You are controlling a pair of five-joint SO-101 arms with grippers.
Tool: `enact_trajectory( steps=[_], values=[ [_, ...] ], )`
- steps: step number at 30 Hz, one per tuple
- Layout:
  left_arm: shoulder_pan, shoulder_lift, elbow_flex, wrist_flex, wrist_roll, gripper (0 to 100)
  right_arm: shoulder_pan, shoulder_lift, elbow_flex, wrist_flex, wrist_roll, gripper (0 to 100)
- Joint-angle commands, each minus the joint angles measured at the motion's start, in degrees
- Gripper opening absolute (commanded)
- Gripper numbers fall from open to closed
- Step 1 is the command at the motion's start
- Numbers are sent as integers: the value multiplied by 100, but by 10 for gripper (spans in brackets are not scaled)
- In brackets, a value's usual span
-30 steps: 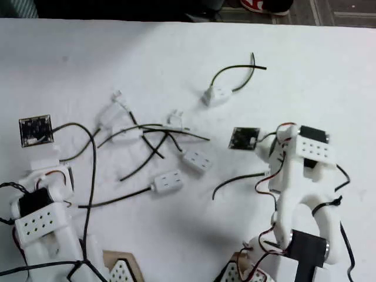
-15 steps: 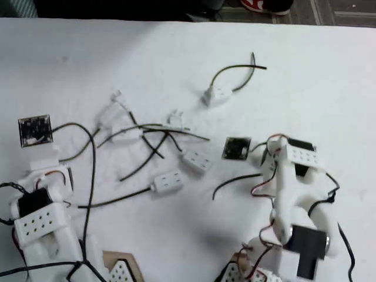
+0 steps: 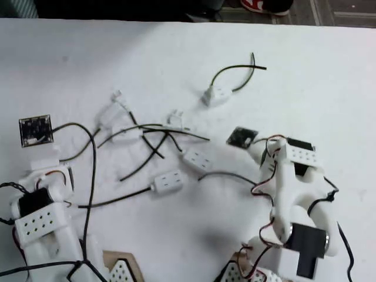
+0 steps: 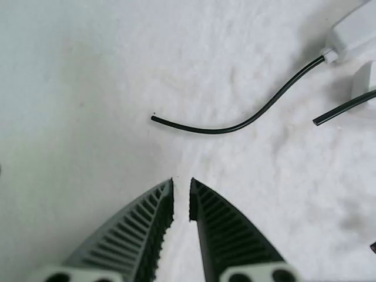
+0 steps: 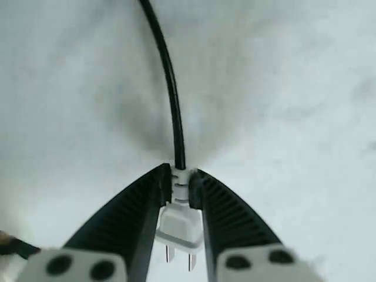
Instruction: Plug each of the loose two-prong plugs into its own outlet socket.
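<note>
My right gripper point(image 5: 181, 177) is shut on a white two-prong plug point(image 5: 178, 222), its prongs pointing back toward the wrist. Its black cord point(image 5: 167, 82) runs away over the white table; in the high view the cord point(image 3: 220, 175) trails left from the right arm point(image 3: 288, 155). White outlet sockets lie at the middle point(image 3: 168, 181), point(image 3: 197, 158) and farther back point(image 3: 216, 94). Loose plugs point(image 3: 108, 114), point(image 3: 176, 120) lie among crossed cords. My left gripper point(image 4: 181, 183) hangs slightly open over bare table, nothing between its fingers, short of a black cord end point(image 4: 154, 118).
The cord in the left wrist view leads to a white body point(image 4: 352, 29) at the frame's corner. The left arm point(image 3: 38, 217) sits at the front left with its own cable point(image 3: 91, 176) looping across. Crossed black cords point(image 3: 153, 144) clutter the middle.
The right arm has drawn back and turned its wrist, dragging the held plug's cord so its free end swung up and left toward the sockets. The left arm has kept still.
</note>
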Motion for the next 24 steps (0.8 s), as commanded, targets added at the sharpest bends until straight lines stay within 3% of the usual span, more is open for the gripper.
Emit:
enact_trajectory(
  steps=[1, 6, 12, 17, 24],
  values=[
    [48, -66, -53, -79, -44, 72, 136, -444, -62, 127, -1046, 18],
    [48, -66, -53, -79, -44, 72, 365, -462, -62, 154, -1741, 25],
    [48, -66, -53, -79, -44, 72, 523, -514, -62, 171, -2558, 205],
    [48, -66, -53, -79, -44, 72, 532, -523, -62, 514, -3042, 208],
    [48, -66, -53, -79, -44, 72, 523, -470, -62, 778, -3068, 208]
  ],
)
